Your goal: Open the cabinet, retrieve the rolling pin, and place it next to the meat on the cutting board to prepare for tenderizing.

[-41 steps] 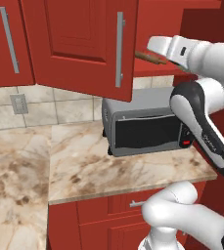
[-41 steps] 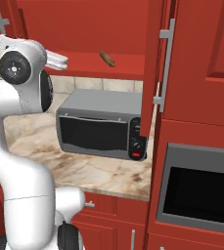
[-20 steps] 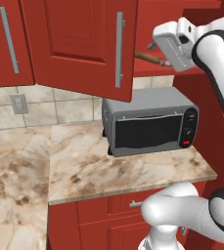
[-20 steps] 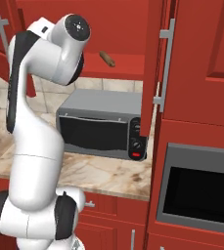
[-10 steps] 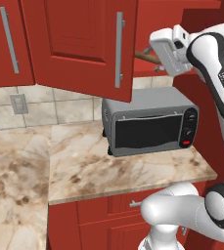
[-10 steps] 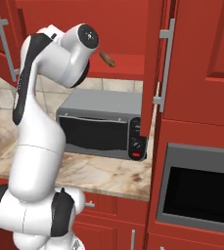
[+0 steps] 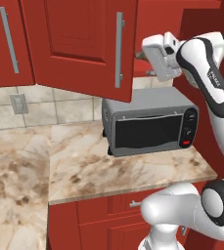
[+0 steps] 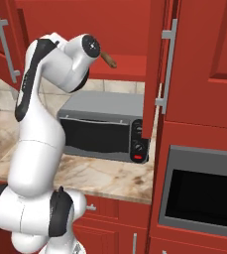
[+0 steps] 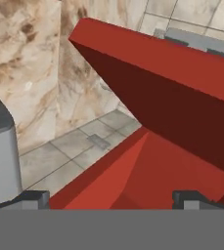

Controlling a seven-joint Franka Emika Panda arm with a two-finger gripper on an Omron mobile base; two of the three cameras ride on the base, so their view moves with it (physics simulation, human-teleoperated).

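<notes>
Hand has swung up to the open cabinet, its fingers spread and empty, with the pin out of the hand's view, ungrasped

Rolling pin on the open cabinet shelf above toaster oven.

A grey toaster oven stands on the marbled counter; the rolling pin lies on the cabinet shelf.
</notes>
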